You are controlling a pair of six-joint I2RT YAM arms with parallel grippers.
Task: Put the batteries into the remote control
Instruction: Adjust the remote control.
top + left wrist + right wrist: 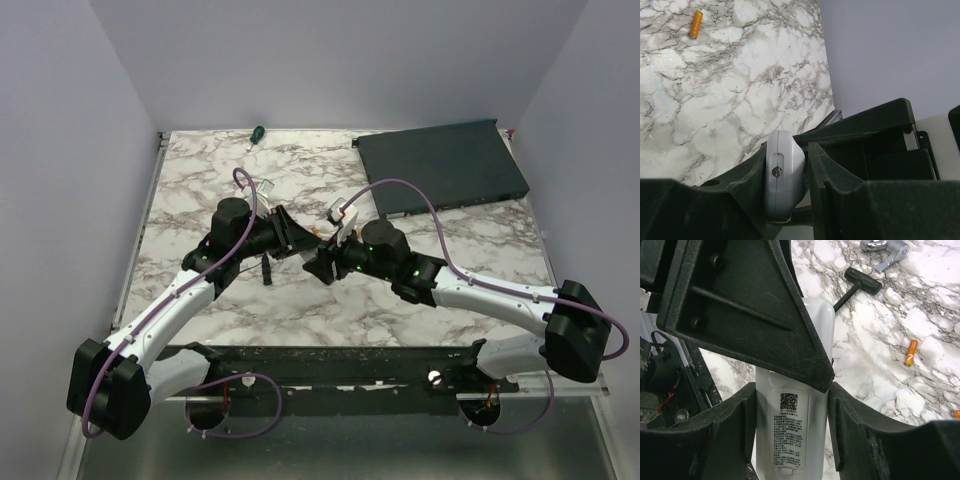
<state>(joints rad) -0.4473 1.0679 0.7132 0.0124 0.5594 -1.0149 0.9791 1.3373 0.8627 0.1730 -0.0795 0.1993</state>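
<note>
White remote control (pixel 790 440) held above the marble table (pixel 300 310), left gripper (pixel 787 172) and right gripper (pixel 792 407) both clamped on its sides, label side facing the right wrist camera, two orange batteries (pixel 910 352) lying loose on the marble nearby.

The top external camera looks steeply down from 6 o'clock over the whole bench (pixel 200 180). Wrist cameras sit close behind the left end effector (pixel 787 152) and right end effector (pixel 790 392), sharing the remote control (pixel 789 440).
</note>
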